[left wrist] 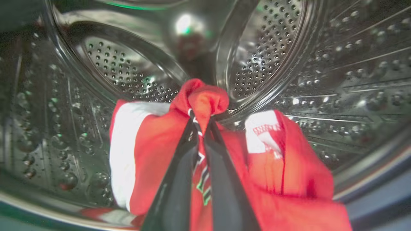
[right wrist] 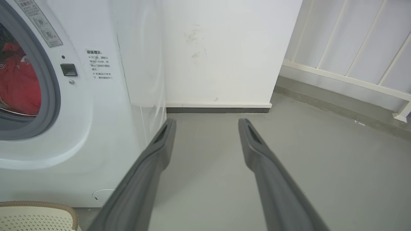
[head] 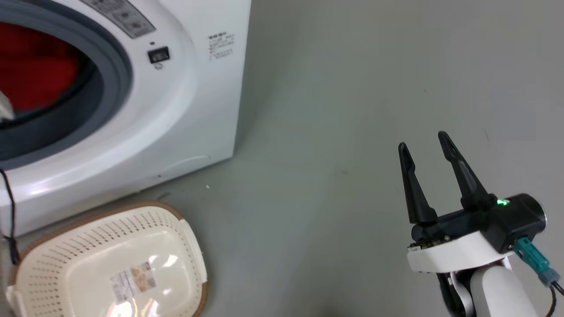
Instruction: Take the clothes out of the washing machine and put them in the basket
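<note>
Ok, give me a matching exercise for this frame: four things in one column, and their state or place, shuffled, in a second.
Things
1. garment
2. basket
3. left pincer
4. right pincer

States
A. open, above bare floor
B. shut, pinching a fold of cloth
C. bunched up in the steel drum
D. on the floor beside the washing machine, nothing in it

Pairs: 1-C, 2-D, 3-B, 4-A
</note>
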Controlling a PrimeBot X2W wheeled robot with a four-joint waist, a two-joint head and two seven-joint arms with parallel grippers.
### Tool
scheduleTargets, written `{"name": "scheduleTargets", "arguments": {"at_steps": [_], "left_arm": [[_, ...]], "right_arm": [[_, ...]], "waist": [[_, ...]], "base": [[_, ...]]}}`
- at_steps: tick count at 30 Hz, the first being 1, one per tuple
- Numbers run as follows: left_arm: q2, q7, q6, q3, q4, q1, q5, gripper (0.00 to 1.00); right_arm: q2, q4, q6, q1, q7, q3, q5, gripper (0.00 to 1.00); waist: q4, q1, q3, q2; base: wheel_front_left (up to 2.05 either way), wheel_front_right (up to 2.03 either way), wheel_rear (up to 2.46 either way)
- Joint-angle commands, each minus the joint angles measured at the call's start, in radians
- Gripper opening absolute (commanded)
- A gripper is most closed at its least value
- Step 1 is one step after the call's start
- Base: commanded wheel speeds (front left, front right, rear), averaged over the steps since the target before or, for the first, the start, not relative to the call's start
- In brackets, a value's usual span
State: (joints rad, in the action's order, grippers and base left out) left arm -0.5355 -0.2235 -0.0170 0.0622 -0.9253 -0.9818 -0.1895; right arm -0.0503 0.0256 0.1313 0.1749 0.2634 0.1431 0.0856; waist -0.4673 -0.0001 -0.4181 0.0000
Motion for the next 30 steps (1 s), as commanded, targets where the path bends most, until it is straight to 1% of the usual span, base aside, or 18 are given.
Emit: {"name": "scheduleTargets", "arguments": {"at_steps": [1,6,12,14,15,19,21,25,30], "left_arm": [[0.016,-0.021,0.003,-0.003,-0.001,0.033,-0.004,0.00],[0.081,-0.042,0.008,0.007,0.052,0.135,-0.022,0.00],[0.164,-0.044,0.025,0.015,0.226,0.296,-0.027,0.00],[0.183,-0.044,0.023,0.012,0.277,0.341,-0.029,0.00],[0.199,-0.044,0.020,0.006,0.326,0.384,-0.027,0.00],[0.236,-0.043,0.028,-0.006,0.421,0.472,-0.032,0.00],[0.257,-0.026,0.038,-0.019,0.481,0.521,-0.027,0.00],[0.283,0.021,0.047,-0.044,0.599,0.628,-0.030,0.00],[0.314,0.070,0.075,-0.060,0.737,0.763,-0.032,0.00]], "right_arm": [[0.000,-0.005,-0.001,-0.019,0.001,-0.007,-0.006,1.00],[0.000,0.001,-0.001,-0.060,-0.019,-0.022,-0.020,1.00],[0.000,0.025,-0.001,-0.104,-0.053,-0.038,-0.032,1.00],[0.000,0.037,-0.001,-0.119,-0.064,-0.044,-0.038,1.00],[0.000,0.047,-0.001,-0.135,-0.078,-0.050,-0.042,1.00],[0.000,0.069,-0.001,-0.164,-0.100,-0.064,-0.051,1.00],[0.000,0.082,-0.001,-0.180,-0.111,-0.073,-0.053,1.00],[0.000,0.101,-0.001,-0.207,-0.130,-0.092,-0.060,1.00],[0.000,0.127,-0.001,-0.224,-0.150,-0.103,-0.072,1.00]], "waist": [[0.040,0.0001,0.078,0.0000],[0.078,0.0001,0.164,0.0000],[0.131,0.0001,0.250,0.0000],[0.150,0.0001,0.273,0.0000],[0.169,0.0001,0.298,0.0000],[0.207,0.0001,0.340,0.0000],[0.227,0.0001,0.357,0.0000],[0.267,0.0001,0.379,0.0000],[0.305,0.0001,0.382,0.0000]], "base": [[0.00,0.00,0.00],[0.00,0.00,0.00],[0.00,0.00,0.00],[0.00,0.00,0.00],[0.00,0.00,0.00],[0.00,0.00,0.00],[0.00,0.00,0.00],[0.00,0.00,0.00],[0.00,0.00,0.00]]}}
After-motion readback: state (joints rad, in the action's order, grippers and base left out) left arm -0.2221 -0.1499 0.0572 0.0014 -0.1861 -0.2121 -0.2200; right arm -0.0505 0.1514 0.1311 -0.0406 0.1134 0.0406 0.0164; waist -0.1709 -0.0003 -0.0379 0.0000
